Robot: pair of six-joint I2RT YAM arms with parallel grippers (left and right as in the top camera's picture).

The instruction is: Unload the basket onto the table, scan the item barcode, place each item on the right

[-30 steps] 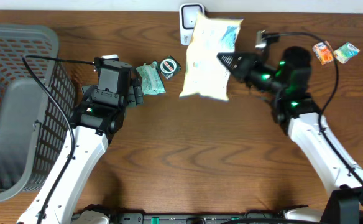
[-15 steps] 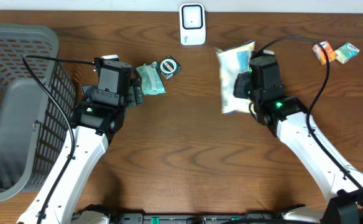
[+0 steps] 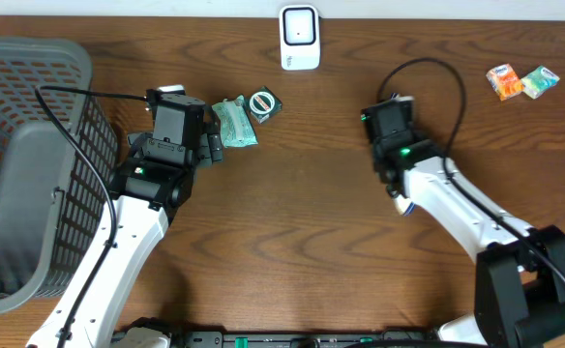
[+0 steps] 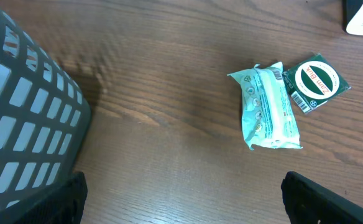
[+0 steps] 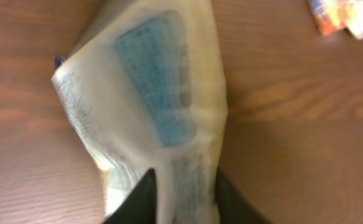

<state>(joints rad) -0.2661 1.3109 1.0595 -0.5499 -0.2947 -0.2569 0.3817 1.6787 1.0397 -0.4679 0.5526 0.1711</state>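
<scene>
The item is a pale, translucent pouch (image 5: pixel 150 106) with a blue patch and printed text. In the right wrist view it hangs blurred over the wood, its lower edge bunched between the dark fingers (image 5: pixel 138 202) of my right gripper (image 5: pixel 184 202), which is shut on it. From overhead the right gripper (image 3: pixel 391 130) sits right of centre and hides most of the pouch beneath it. The white scanner (image 3: pixel 299 37) stands at the back edge, well clear of that arm. My left gripper (image 4: pixel 184 205) hangs wide open over bare wood, holding nothing.
A mint-green packet (image 4: pixel 270 106) and a square dark-green box (image 4: pixel 315 82) lie just ahead of the left gripper. A grey mesh basket (image 3: pixel 31 155) fills the left side. Two small colourful packets (image 3: pixel 502 80) lie at the back right.
The right arm swung the pouch away from the scanner, down and towards the table's middle; only a small corner of the pouch still shows from overhead. The left arm stayed still.
</scene>
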